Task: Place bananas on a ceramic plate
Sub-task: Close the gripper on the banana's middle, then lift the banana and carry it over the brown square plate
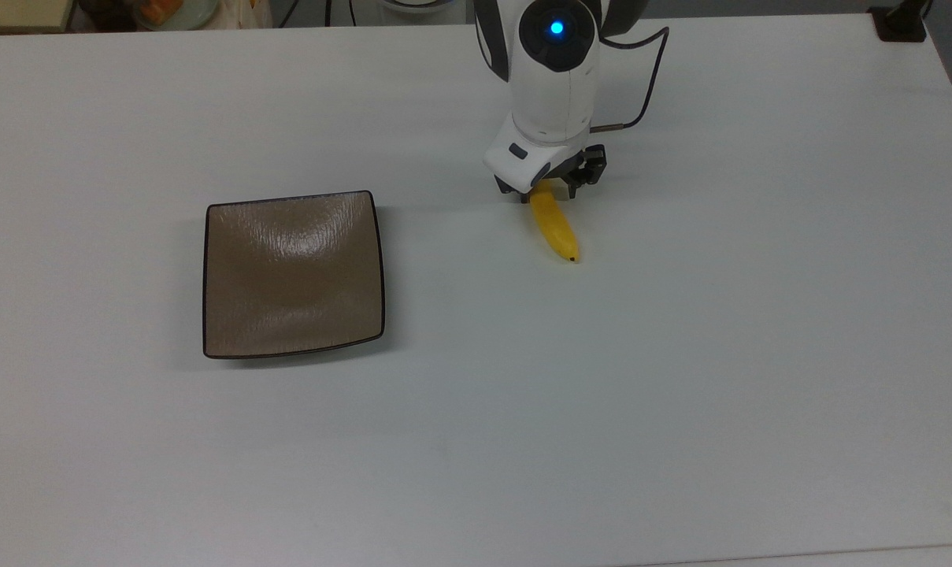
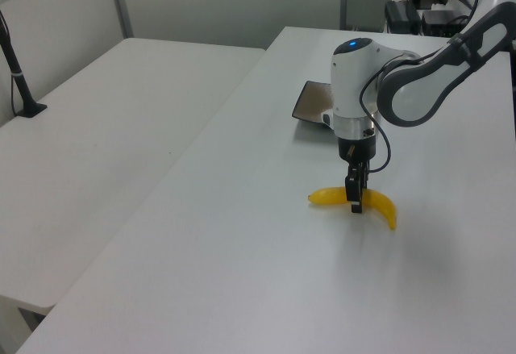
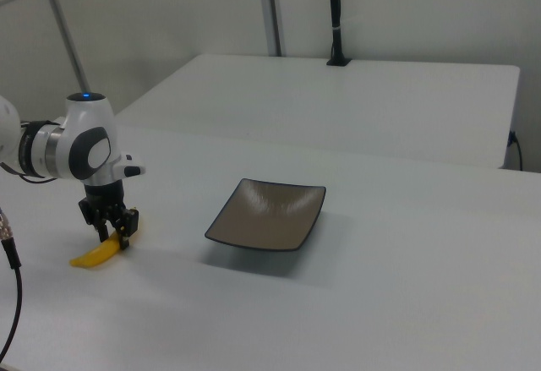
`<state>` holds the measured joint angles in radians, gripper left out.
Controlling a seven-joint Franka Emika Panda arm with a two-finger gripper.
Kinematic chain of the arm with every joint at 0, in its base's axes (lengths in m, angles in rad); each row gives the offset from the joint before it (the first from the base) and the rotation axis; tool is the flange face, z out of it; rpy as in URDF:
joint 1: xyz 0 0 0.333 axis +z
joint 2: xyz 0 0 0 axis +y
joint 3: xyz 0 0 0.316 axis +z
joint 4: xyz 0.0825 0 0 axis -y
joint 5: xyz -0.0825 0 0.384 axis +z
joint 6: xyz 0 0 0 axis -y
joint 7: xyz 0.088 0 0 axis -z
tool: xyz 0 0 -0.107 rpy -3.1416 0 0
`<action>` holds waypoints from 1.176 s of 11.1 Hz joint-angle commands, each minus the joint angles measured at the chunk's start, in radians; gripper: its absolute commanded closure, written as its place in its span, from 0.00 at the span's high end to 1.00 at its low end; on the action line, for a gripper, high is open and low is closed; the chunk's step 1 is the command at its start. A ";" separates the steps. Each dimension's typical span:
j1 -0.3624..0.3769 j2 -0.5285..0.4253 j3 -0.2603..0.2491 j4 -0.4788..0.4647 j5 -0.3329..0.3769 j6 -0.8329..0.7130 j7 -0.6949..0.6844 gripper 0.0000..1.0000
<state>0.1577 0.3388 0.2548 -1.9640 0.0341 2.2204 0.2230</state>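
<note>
One yellow banana [image 1: 556,228] (dark tip), curved

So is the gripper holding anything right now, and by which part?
Nothing is lifted yet. The gripper straddles the banana, which lies on the table; fingers open.

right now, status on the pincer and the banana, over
Pincer down over banana, fingers open astride its middle. Banana flat on table, not lifted. Plate bare, path to it unobstructed.

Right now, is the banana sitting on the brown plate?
No, the banana lies on the white table under the gripper, well off to the top view's right of the bare brown plate.
</note>
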 commanded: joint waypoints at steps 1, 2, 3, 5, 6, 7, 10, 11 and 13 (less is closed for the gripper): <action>0.005 -0.006 -0.002 0.008 -0.003 0.010 0.021 0.09; 0.003 -0.014 -0.002 0.008 -0.003 0.010 0.019 0.09; 0.003 -0.026 -0.002 0.011 -0.005 0.005 0.016 0.09; -0.012 -0.053 -0.002 0.049 -0.017 -0.008 0.009 0.10; -0.020 -0.060 -0.003 0.074 -0.052 -0.036 -0.002 0.10; -0.041 -0.060 -0.005 0.112 -0.077 -0.075 -0.020 0.10; -0.078 -0.090 -0.066 0.155 -0.080 -0.119 -0.100 0.10; -0.085 -0.099 -0.103 0.174 -0.080 -0.119 -0.132 0.10; -0.090 -0.100 -0.169 0.197 -0.098 -0.117 -0.154 0.10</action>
<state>0.0669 0.2567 0.1484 -1.7881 -0.0391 2.1301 0.1055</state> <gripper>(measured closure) 0.700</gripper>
